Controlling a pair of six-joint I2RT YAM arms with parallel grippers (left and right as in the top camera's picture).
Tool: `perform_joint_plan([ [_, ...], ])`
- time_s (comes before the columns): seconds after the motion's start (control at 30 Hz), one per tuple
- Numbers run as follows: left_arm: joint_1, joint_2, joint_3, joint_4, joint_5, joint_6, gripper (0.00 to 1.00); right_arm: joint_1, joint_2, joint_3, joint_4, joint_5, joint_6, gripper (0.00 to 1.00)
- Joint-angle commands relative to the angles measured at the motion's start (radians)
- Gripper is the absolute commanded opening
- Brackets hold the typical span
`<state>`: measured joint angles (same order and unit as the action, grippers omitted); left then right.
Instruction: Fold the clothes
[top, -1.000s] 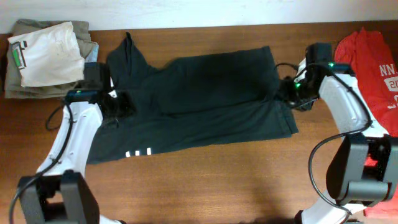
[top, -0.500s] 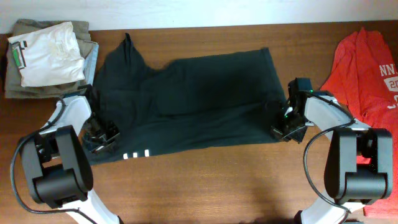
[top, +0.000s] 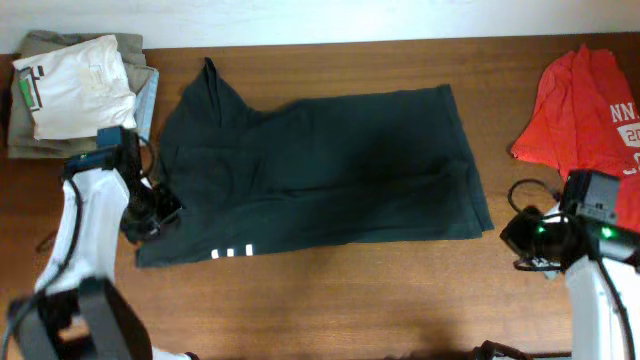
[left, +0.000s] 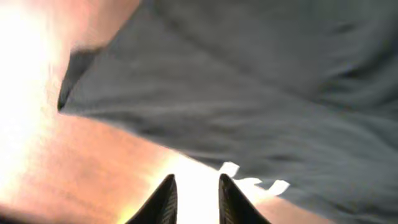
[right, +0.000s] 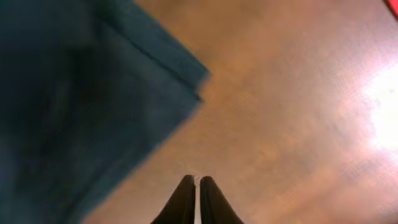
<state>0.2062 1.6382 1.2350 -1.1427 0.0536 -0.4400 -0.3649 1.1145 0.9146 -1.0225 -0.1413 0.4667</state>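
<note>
The black T-shirt (top: 320, 165) lies spread across the middle of the table, folded over lengthwise, with bits of white lettering (top: 232, 251) peeking out at its front edge. It also shows in the left wrist view (left: 261, 81) and in the right wrist view (right: 68, 93). My left gripper (top: 150, 215) is at the shirt's left front corner, fingers (left: 194, 198) slightly apart and empty over bare table. My right gripper (top: 520, 238) is off the shirt's right front corner, fingers (right: 198, 198) shut and empty. The red T-shirt (top: 590, 115) with white print lies at the far right.
A stack of folded clothes (top: 75, 85), white on top of khaki, sits at the back left corner. The wooden table (top: 350, 300) has bare surface along the front. The red shirt lies close behind my right arm.
Both grippers have let go of the black shirt and drawn back from it. The right arm moved right and toward the front; the shirt's right edge now lies flatter and further right.
</note>
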Motion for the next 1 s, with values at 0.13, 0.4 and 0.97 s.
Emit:
perform_joint_plan([
  [0.13, -0.134, 0.094, 0.002, 0.08, 0.011, 0.061, 0.46, 0.214, 0.38, 0.014, 0.209, -0.078, -0.07, 0.19],
  [0.4, -0.14, 0.321, -0.025, 0.095, -0.02, 0.06, 0.01, 0.259, 0.718, 0.013, 0.302, -0.035, 0.035, 0.04],
  [0.97, -0.023, -0.549, -0.245, 0.059, 0.058, -0.07, 0.74, 0.14, 0.022, 0.15, -0.159, 0.194, 0.063, 0.46],
])
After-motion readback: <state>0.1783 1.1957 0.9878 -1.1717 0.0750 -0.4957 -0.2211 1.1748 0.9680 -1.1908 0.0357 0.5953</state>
